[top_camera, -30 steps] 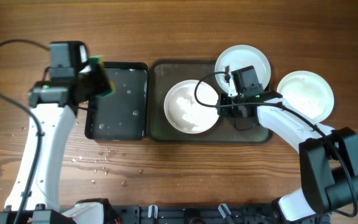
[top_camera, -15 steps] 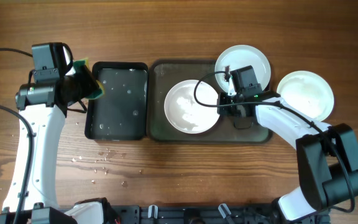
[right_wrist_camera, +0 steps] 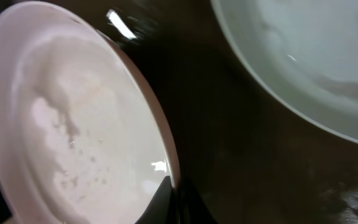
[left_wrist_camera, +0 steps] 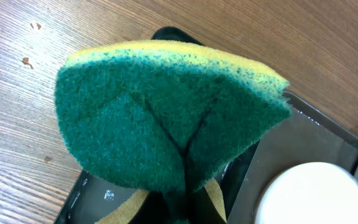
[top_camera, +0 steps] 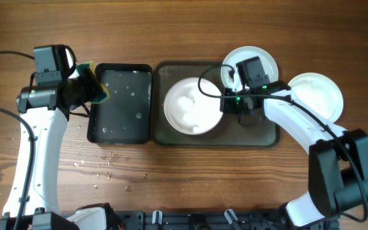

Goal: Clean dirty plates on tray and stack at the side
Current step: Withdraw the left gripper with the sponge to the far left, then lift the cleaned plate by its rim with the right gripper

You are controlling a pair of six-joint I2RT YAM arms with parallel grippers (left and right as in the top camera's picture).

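My right gripper is shut on the right rim of a white plate, which is smeared with pale residue and raised at a tilt over the dark tray. A second white plate lies at the tray's far right corner, behind the gripper. A third plate rests on the wood to the right of the tray. At the far left, my left gripper is shut on a folded green and yellow sponge, just left of the black tray.
A narrower black tray holding water drops sits left of the large tray. Water droplets speckle the wood in front of it. My right arm reaches in from the lower right.
My right gripper closed on the plate's rim and raised it, shifting it slightly left. The left arm first carried the sponge left off the black tray, then held still.
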